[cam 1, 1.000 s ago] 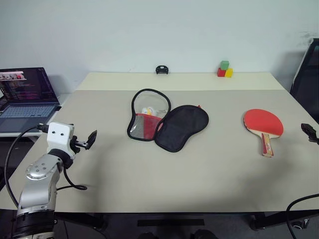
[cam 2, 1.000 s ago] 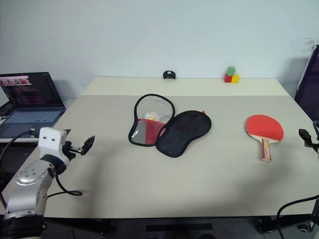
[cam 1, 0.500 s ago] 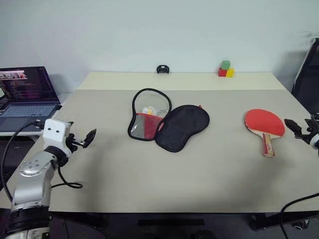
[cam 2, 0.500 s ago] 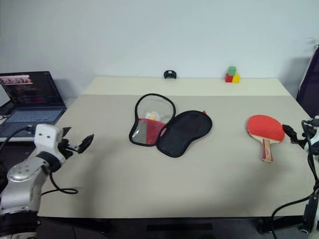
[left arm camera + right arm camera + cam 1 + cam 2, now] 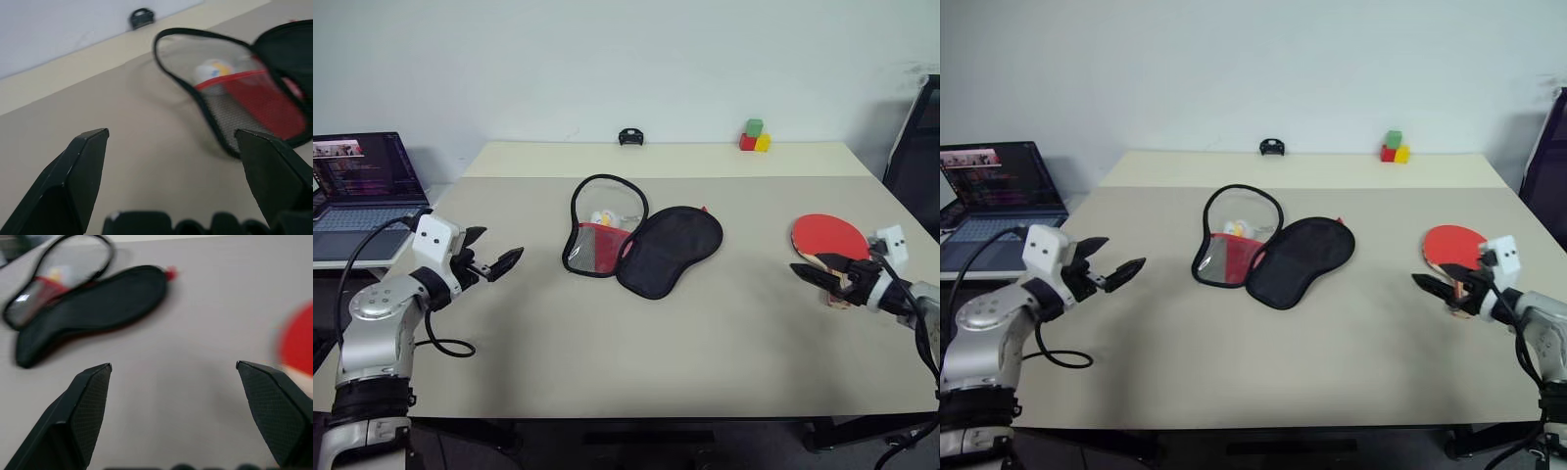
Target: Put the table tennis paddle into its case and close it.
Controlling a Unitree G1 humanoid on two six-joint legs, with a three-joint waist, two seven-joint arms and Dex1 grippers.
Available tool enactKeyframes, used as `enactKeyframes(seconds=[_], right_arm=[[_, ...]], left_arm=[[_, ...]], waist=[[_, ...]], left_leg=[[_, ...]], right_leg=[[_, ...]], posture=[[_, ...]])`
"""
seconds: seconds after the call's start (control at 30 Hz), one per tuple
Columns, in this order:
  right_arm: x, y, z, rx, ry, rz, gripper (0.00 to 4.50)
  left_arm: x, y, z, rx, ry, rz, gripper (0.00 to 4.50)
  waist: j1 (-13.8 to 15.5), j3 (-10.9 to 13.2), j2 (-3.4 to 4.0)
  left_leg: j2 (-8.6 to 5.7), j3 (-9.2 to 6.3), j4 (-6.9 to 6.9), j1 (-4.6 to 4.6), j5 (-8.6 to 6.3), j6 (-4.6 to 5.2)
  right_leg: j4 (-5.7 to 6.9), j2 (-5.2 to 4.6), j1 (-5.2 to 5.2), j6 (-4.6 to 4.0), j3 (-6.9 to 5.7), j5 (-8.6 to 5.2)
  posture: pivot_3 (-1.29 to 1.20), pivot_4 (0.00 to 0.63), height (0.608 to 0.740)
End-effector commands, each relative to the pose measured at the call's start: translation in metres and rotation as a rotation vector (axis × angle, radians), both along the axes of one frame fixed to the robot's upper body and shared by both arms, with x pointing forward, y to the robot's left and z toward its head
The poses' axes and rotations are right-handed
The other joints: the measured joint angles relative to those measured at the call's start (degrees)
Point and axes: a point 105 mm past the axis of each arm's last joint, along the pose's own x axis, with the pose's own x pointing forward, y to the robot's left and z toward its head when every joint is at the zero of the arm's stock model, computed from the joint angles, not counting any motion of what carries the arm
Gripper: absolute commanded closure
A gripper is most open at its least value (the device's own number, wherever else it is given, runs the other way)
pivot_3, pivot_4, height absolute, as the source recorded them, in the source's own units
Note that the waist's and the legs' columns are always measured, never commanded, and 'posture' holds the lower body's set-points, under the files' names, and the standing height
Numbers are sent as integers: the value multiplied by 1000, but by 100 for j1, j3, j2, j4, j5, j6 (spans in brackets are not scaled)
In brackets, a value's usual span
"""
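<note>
The table tennis paddle [image 5: 828, 235] lies red face up on the right of the table, its handle partly hidden behind my right gripper [image 5: 815, 273]. That gripper hovers open over the handle end and points left; its wrist view catches the red face [image 5: 299, 340] beside one finger. The case [image 5: 644, 242] lies unzipped at the table's middle: a black half [image 5: 672, 249] and a half with a clear window, red lining and mesh [image 5: 598, 244], with a white-yellow charm [image 5: 213, 70] inside. My left gripper [image 5: 496, 253] is open above the table's left side, pointing at the case [image 5: 254, 85].
An open laptop [image 5: 363, 192] sits on a stand to the left. Green, red and yellow blocks [image 5: 754, 137] and a small black object [image 5: 630, 136] rest at the far edge. A black chair [image 5: 916, 147] stands at the right.
My right gripper swung in from the table's right edge to the paddle's handle and now points left. The left gripper rose slightly and turned toward the case.
</note>
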Motion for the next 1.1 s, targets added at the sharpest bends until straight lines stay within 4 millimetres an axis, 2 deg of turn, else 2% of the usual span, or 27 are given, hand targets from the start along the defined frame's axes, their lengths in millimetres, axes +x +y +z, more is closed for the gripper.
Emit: enactKeyframes(seconds=[0.03, 0.13, 0.27, 0.5, 0.67, 0.9, 1.1], right_arm=[[1, 35, -1, 17, 19, 47, 42], [5, 64, -14, 42, 85, 74, 42], [13, 96, -26, 62, 149, 98, 42], [46, 127, -32, 103, 184, 26, 42], [55, 155, -28, 192, 224, 54, 42], [64, 183, -25, 262, 252, 72, 42], [59, 208, -29, 252, 259, 127, 42]], left_arm=[[2, -16, 19, 16, -14, -124, 0], [5, -34, 24, 9, 4, -229, 0], [11, -50, 22, 30, 16, -294, 0], [14, -72, 21, 35, 14, -381, 0], [13, -76, 20, 35, 17, -392, 0], [13, -75, 20, 35, 14, -384, 0], [14, -76, 18, 42, 14, -378, 0]], waist=[[7, -1, -2], [7, -1, -4], [4, 0, -3], [-19, 0, -3], [-26, 0, -3], [-29, -1, -3], [-68, -1, -4]], left_leg=[[0, 0, 0, -1, 0, 0], [-3, 0, 2, -4, 0, 0], [-5, 2, 3, -25, 0, 0], [-6, 0, 7, -42, 2, -3], [-6, 1, 7, -54, 6, -10], [-7, 1, 7, -60, 7, -11], [-8, 6, 11, -78, 14, -23]], right_leg=[[-1, 0, 0, 0, 0, 0], [0, -1, -2, 0, 1, 0], [7, 0, -28, 0, 3, 0], [8, 2, -43, 0, 2, 0], [6, 2, -56, 0, 3, 0], [10, 2, -65, 0, 3, 0], [43, 3, -98, 0, 10, 0]], posture=[[0, 150, 740], [0, 150, 740], [0, 150, 740], [0, 150, 740], [0, 150, 740], [0, 150, 740], [0, 150, 740]])
